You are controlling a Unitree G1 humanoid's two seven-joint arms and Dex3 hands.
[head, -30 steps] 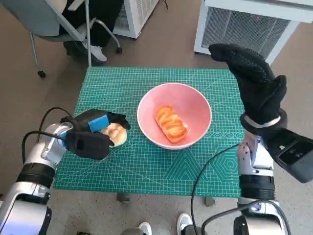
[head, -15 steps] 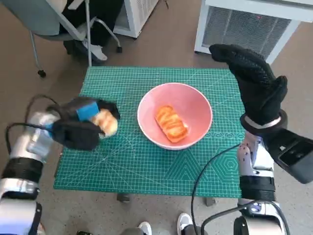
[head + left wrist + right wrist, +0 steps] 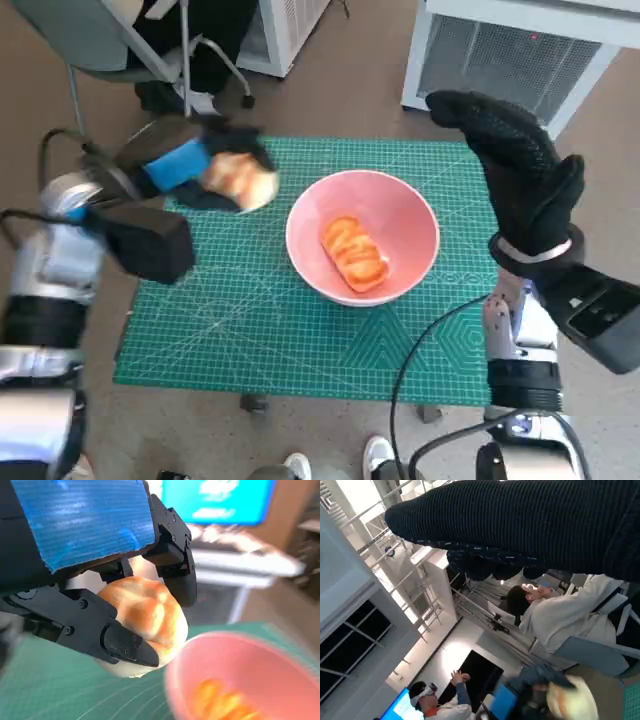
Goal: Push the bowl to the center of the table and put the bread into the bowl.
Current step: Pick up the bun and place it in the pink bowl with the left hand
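While the left hand [image 3: 190, 170] is hanging over the far left part of the green cutting mat [image 3: 250, 330], its black fingers [image 3: 125, 642] are clamping a pale, golden-topped bread roll [image 3: 240, 177] between them; in the left wrist view the roll [image 3: 142, 622] is bulging out between a finger below and another above, clear of the mat and just beside the rim of the pink bowl [image 3: 240, 680]. Seen from the head view, the pink bowl [image 3: 400, 215] is sitting near the middle of the mat, and an orange glazed piece of bread [image 3: 352, 250] is lying inside it, slanting across the bottom. The held roll is hovering beside the bowl's far left rim, not over its hollow. The right hand [image 3: 520, 170] in its knitted glove is standing raised above the right edge of the table, well apart from the bowl, holding nothing; whether its fingers are lying together or spread I cannot tell, since they are merging into one dark shape. A black cable [image 3: 430, 340] is curving over the mat's near right corner. In the right wrist view a person in a pale top [image 3: 570, 615] is sitting behind the glove [image 3: 530, 525], and beyond the table a chair [image 3: 120, 45] is standing on the brown floor
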